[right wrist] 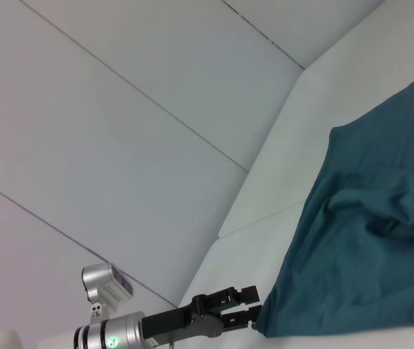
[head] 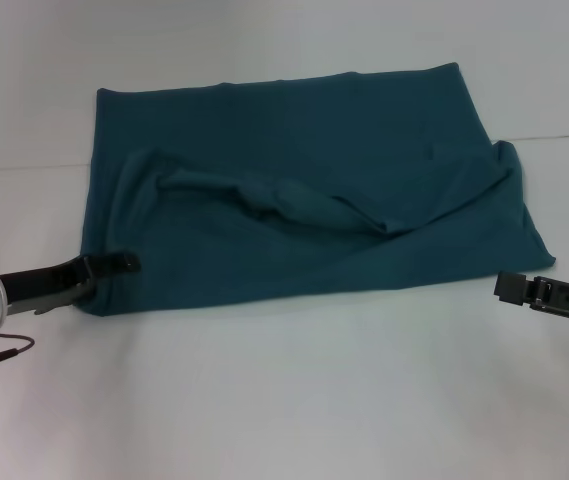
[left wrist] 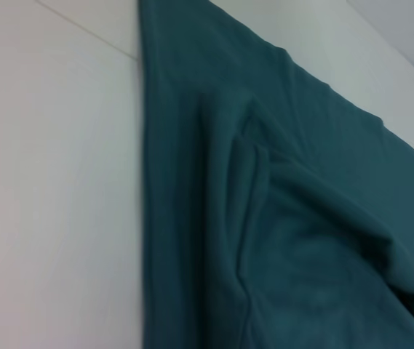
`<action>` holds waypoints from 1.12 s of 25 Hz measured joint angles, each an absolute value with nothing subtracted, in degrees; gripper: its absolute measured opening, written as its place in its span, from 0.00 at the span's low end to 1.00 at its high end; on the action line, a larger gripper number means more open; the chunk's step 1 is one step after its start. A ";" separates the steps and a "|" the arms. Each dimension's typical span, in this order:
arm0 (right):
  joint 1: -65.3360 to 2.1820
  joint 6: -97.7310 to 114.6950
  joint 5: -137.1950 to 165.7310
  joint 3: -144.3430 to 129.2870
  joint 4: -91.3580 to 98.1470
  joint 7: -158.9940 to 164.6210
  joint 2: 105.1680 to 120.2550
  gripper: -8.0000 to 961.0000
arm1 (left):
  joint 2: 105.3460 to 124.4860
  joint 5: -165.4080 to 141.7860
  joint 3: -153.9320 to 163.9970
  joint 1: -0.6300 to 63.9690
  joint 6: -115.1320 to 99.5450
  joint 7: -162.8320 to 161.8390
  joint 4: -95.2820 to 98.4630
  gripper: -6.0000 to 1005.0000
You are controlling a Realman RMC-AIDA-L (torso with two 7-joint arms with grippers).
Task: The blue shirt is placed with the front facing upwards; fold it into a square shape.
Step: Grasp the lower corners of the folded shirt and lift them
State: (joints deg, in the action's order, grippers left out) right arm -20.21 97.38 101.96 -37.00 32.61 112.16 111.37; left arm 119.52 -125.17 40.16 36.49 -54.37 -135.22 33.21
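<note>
- White, smooth table [head: 294,400] under everything, with a thin seam line across it toward the far side; pale wall panels with dark joints behind, as seen from the right wrist.
- Spread flat at mid-table: the blue shirt [head: 304,170], plain teal side up, folded to a rough rectangle with a long rumpled ridge of cloth running across its middle and a loose bulge at its right edge.
- Near-left corner of the cloth: left gripper [head: 114,268], low over the table, fingers [right wrist: 239,294] wide open and touching the shirt's corner; no fabric is pinched between them.
- Near-right, just off the shirt's edge: right gripper [head: 512,287], clear of the fabric; cannot tell how its fingers are set.
</note>
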 joint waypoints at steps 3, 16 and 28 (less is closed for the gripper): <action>-20.21 97.39 101.95 -36.95 32.61 112.15 111.36 0.97 | 119.42 -125.51 40.18 36.46 -53.96 -136.12 33.23 0.84; -20.21 97.39 101.95 -36.91 32.61 112.14 111.41 0.97 | 119.22 -126.35 40.47 36.01 -53.91 -137.59 33.12 0.84; -20.00 97.47 101.95 -36.90 31.91 112.06 111.27 0.97 | 119.48 -126.34 41.49 36.86 -54.20 -137.71 33.14 0.84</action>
State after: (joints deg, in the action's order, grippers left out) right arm -20.00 97.47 101.95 -36.90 31.91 112.06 111.27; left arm 119.48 -126.34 41.49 36.86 -54.20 -137.71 33.14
